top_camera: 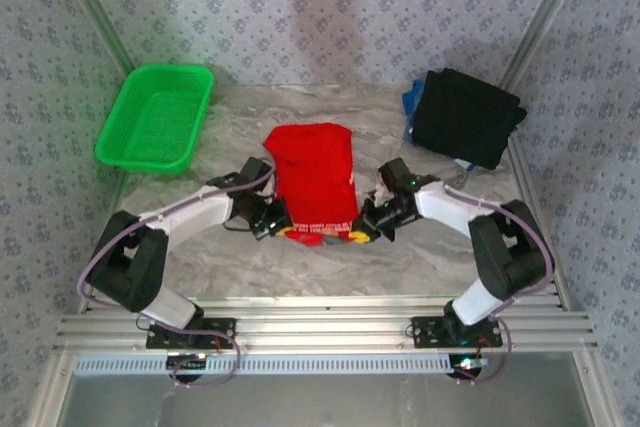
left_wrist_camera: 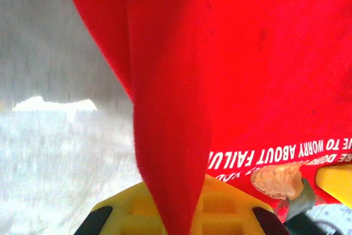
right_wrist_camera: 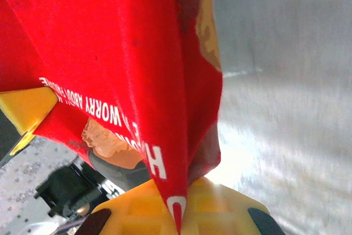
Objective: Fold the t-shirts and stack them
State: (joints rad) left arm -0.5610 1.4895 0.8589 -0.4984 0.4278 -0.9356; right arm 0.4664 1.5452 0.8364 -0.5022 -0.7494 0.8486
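Closest in, the left gripper (left_wrist_camera: pixel 177 213) and right gripper (right_wrist_camera: pixel 181 214) each pinch a near hem corner of the bright red cloth t-shirt (top_camera: pixel 315 172), which lies at the centre of the top view. Its long axis runs up-frame, away from both equally. Bare grey marble table (top_camera: pixel 300 272) surrounds it; the green plastic mesh basket (top_camera: pixel 155 117) upper left and the folded black t-shirt (top_camera: pixel 465 117) upper right sit well apart.

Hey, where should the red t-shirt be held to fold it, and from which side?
By its two near corners, coming from the near edge of the table. The red t-shirt lies mostly flat, stretching away from the arms, so the near hem should lift freely. The left gripper and right gripper are shut on those corners.
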